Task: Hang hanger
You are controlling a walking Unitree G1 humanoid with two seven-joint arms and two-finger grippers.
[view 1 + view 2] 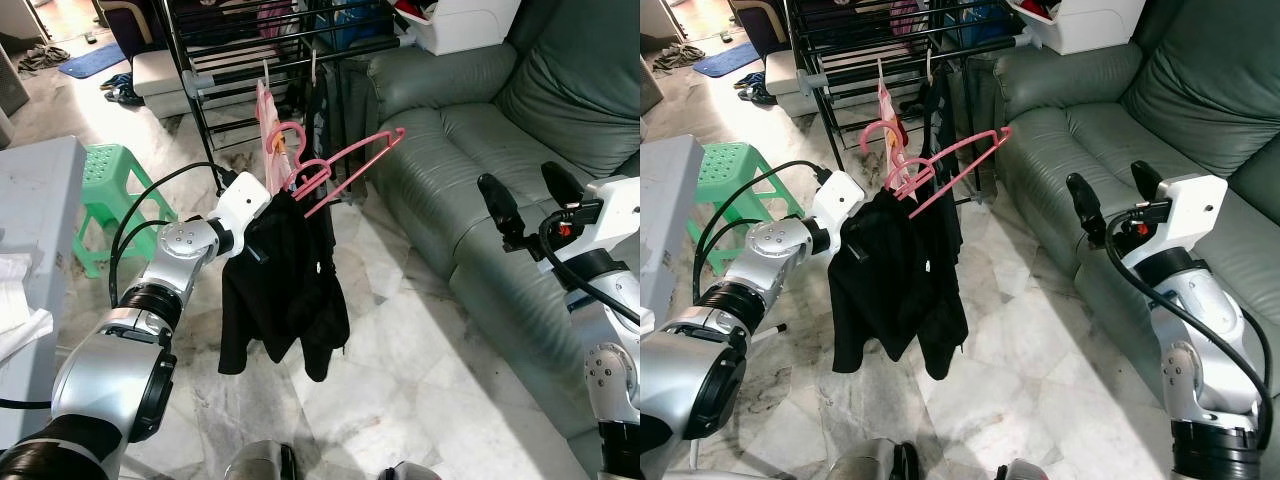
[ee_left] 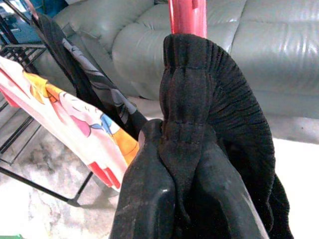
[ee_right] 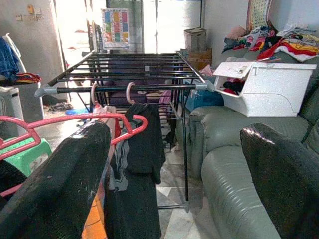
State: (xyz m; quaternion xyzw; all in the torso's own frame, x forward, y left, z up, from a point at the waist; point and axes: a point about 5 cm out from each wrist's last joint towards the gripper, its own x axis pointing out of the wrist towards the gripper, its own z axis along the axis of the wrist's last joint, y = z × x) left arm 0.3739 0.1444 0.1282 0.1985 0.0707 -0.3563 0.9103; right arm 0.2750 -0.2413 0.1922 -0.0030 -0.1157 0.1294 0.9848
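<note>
Left eye view shows, at the far left, a light grey cabinet edge and beside it a small green plastic stool on the pale marble floor. Next comes the silver left arm, which reaches forward and up. Its left gripper is clenched on the waistband of a black fabric garment; the left wrist view shows the two black fingers pressing the ribbed cloth between them. This garment hangs on a pink plastic hanger, which is held tilted in the air, its long bar rising toward the sofa and its hook near the rack (I cannot tell if the hook touches a rail). Behind these stands a black metal drying rack, where a pink printed cloth and a dark hanging garment hang from the front rail. Further right is a grey-green leather sofa, with a white plastic box on its arm. At the right side, the right gripper is raised in front of the sofa seat, its two fingers spread apart and holding nothing.
</note>
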